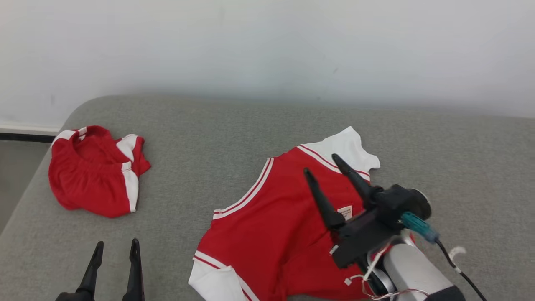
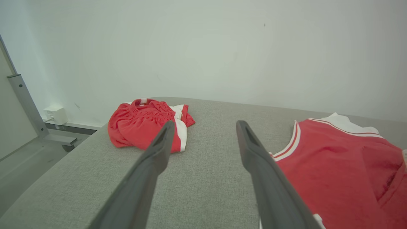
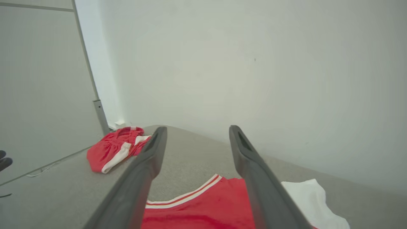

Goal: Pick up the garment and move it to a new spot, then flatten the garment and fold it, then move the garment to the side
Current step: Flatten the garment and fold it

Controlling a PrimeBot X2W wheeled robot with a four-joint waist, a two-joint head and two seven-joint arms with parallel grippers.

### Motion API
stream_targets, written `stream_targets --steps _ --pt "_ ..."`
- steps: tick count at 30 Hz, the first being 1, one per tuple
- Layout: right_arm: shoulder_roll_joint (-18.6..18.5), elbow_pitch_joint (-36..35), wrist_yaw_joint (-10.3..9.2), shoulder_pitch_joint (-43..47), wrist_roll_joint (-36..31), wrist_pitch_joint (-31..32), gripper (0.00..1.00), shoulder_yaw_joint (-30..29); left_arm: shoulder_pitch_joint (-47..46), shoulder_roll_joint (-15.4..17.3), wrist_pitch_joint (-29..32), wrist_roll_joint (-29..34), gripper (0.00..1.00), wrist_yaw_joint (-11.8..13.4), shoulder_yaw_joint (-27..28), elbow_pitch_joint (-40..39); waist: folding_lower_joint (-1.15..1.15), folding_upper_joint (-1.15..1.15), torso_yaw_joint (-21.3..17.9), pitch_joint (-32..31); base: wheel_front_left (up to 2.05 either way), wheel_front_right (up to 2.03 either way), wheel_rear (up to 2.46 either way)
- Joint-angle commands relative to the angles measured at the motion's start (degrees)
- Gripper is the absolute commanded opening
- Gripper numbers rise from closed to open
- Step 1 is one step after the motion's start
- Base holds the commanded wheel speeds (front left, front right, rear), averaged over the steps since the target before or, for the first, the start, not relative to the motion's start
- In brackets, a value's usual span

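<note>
The garment (image 1: 271, 234), a red sleeveless-style top with white sleeves and white-striped trim, lies spread on the grey table (image 1: 209, 138) right of centre; it also appears in the left wrist view (image 2: 334, 165) and the right wrist view (image 3: 206, 210). My right gripper (image 1: 321, 164) is open well above its upper part, fingers apart with nothing between them (image 3: 197, 128). Over bare table at the lower left, my left gripper (image 1: 117, 242) is open and empty, well left of the garment (image 2: 206, 124).
A crumpled pair of red shorts (image 1: 94, 175) with white side stripes lies near the table's rounded far-left corner (image 2: 143, 127). A pale wall (image 1: 267, 50) rises behind the table. The floor (image 1: 16, 175) drops away past the left edge.
</note>
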Motion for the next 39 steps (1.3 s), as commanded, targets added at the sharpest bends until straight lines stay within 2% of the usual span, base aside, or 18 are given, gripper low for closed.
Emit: stream_targets --steps 1,6,7,10,18,27,39 --pt "-0.4 -1.4 -0.1 1.9 -1.1 -0.2 1.0 -1.8 0.9 0.2 -0.2 0.1 1.0 0.1 0.2 -0.1 0.0 0.0 -1.5 -0.6 0.0 0.0 0.0" --pt "-1.7 -7.8 -0.1 8.8 -4.6 -0.3 1.0 -10.5 1.4 0.3 -0.2 0.1 1.0 0.1 0.5 -0.4 0.0 0.0 -3.5 -1.0 0.0 0.0 0.0" --pt "-1.7 -10.1 -0.1 11.8 -5.6 -0.3 1.0 -13.9 1.6 0.5 -0.2 0.1 1.0 0.2 0.6 -0.4 0.0 0.0 -4.3 -1.1 0.0 0.0 0.0" --pt "-1.4 -13.0 -0.11 16.3 -6.7 -0.3 1.0 -18.4 1.9 0.5 -0.2 0.1 1.0 0.2 0.7 -0.5 0.0 0.0 -5.2 -1.2 0.0 0.0 0.0" --pt "0.8 -18.3 -0.11 27.4 -8.6 -0.3 1.0 -26.2 2.6 0.6 -0.2 0.1 1.0 0.2 1.4 -0.5 0.0 0.0 -7.0 -1.5 0.0 0.0 0.0" --pt "2.2 -19.0 -0.11 32.7 -9.4 -0.3 1.0 -28.1 3.2 0.6 -0.2 0.6 1.0 0.5 2.1 -0.4 0.0 0.0 -7.1 -1.4 0.0 0.0 0.0" --pt "-0.5 -11.4 -0.11 22.9 -9.5 3.0 1.0 -24.3 2.1 0.2 -0.2 0.8 1.0 0.5 1.6 -0.2 0.0 0.0 -5.0 -0.8 0.0 0.0 0.0"
